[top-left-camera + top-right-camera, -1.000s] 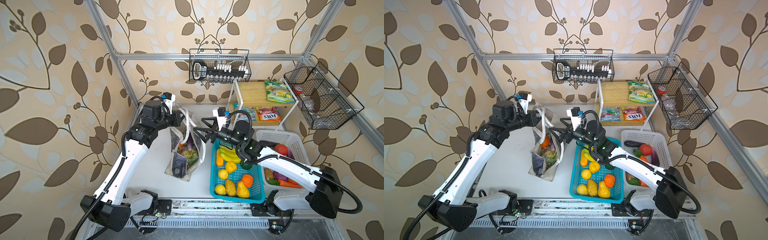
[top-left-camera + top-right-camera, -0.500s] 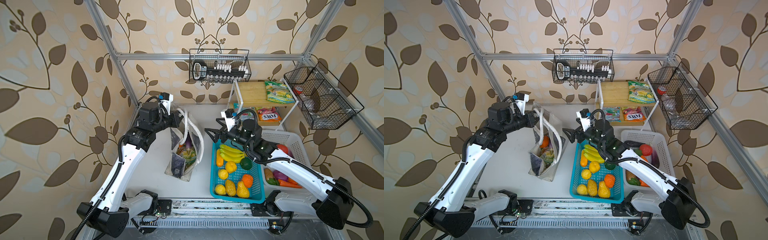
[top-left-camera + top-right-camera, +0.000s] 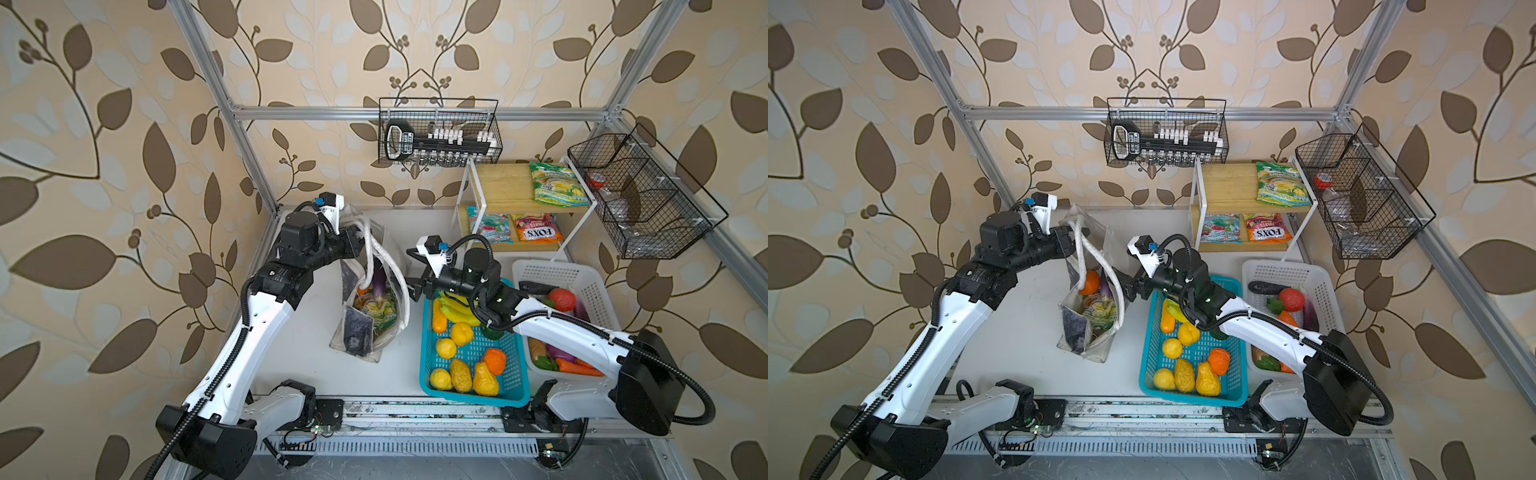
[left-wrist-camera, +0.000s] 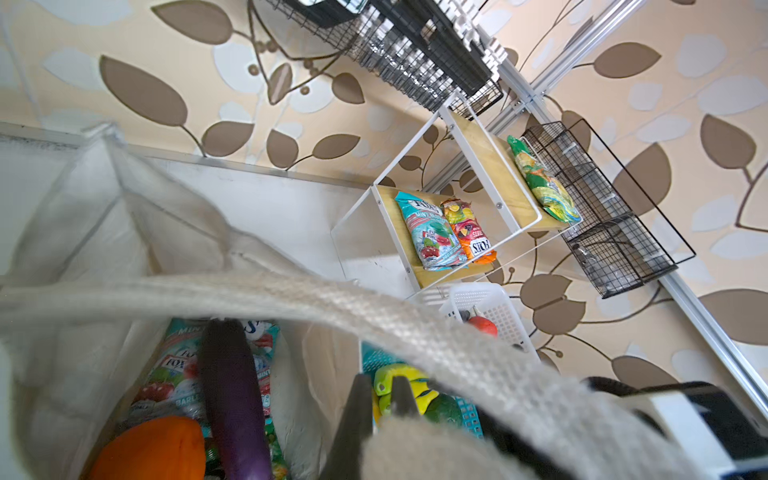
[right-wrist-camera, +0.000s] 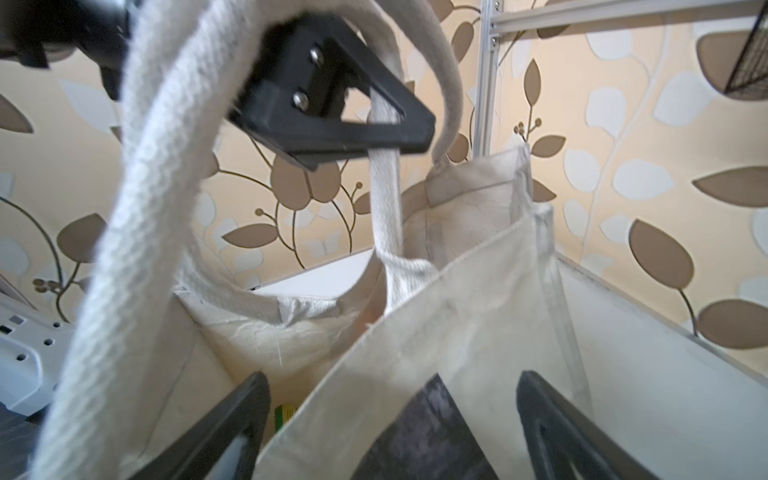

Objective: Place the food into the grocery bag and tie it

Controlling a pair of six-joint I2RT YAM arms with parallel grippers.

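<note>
Table (image 3: 311,353): tote (image 3: 356,330), teal basket (image 3: 473,400), white basket (image 3: 552,270)

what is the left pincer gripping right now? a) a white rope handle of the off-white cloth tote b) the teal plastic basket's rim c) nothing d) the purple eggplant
a: the right wrist view shows the left pincer pinched on a white rope handle of the off-white cloth tote, while the purple eggplant sits ungripped inside it.

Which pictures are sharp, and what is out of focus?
Both top views: sharp and evenly lit, the grocery bag crisp. Left wrist view: the bag handle close to the lens is blurred, the snack packets behind are sharp. Right wrist view: the near handle loop and the right gripper's fingers are soft.
</note>
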